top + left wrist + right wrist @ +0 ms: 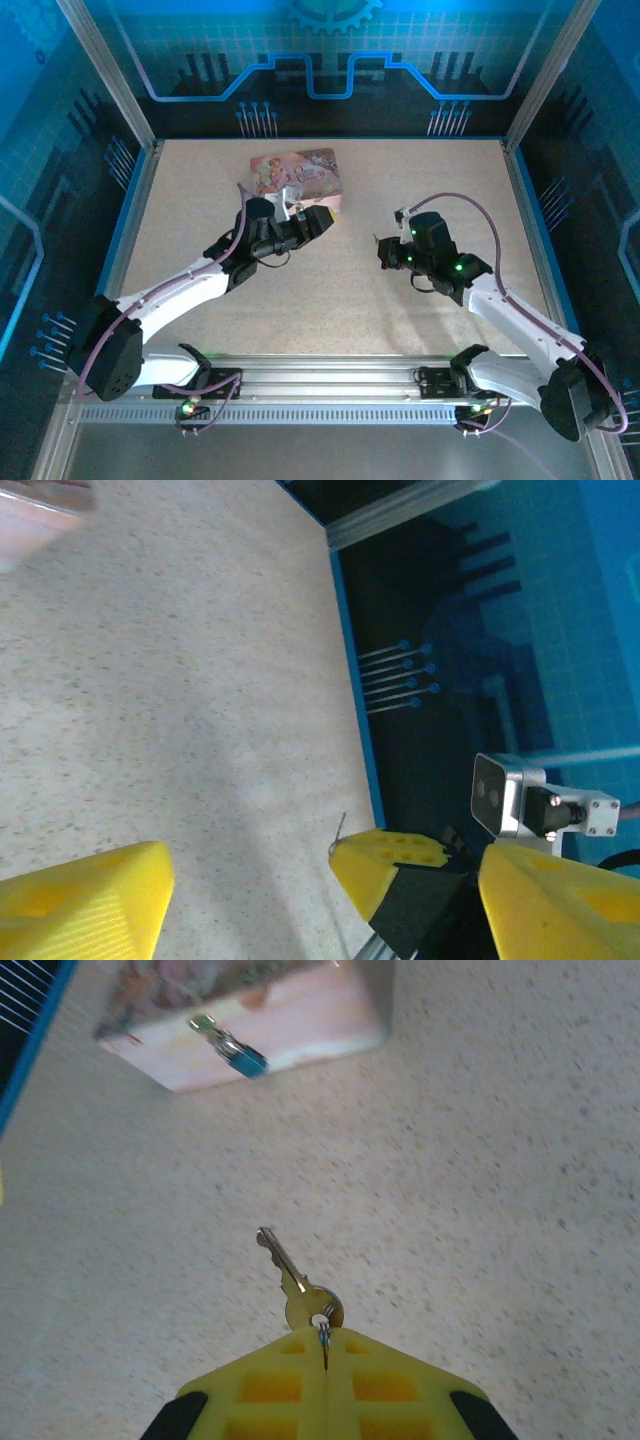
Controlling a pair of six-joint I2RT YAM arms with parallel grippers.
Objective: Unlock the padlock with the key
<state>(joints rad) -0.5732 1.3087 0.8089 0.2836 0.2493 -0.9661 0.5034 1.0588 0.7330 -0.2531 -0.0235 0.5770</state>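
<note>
Bringing key [293,1278] to left gripper for handover: right gripper [325,1345] pinched on key's ring end, blade pointing forward. Left gripper [320,218] spread, empty, beside tin; best takes key before right gripper opens.

Bright, blue-tinted light w/ soft shadows; far bg blurry.

padlock [232,1050] on tin [320,1020] wall, key [298,1285] before it
</note>
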